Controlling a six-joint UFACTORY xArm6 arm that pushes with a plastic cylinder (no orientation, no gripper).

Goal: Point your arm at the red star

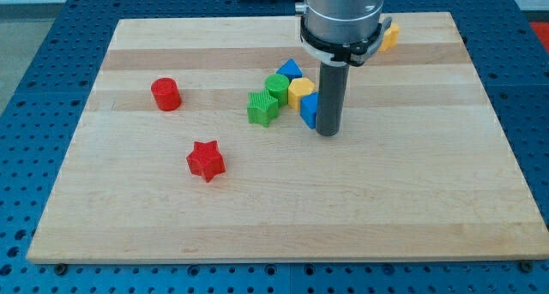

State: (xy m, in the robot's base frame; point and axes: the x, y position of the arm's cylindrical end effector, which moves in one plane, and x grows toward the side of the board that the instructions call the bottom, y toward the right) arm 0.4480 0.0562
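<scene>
The red star point(205, 159) lies on the wooden board point(283, 217), left of centre and toward the view's bottom. My tip point(327, 133) rests on the board well to the star's right and slightly higher in the view. It stands right beside a blue block point(309, 110), at the right end of a cluster of blocks. The rod rises from the tip to the arm's grey flange at the view's top.
The cluster holds a green star-like block point(262, 107), a green cylinder point(276, 87), a blue triangular block point(289, 69) and a yellow block point(300, 92). A red cylinder point(165, 94) stands at the left. A yellow-orange block point(390, 36) sits partly hidden behind the arm.
</scene>
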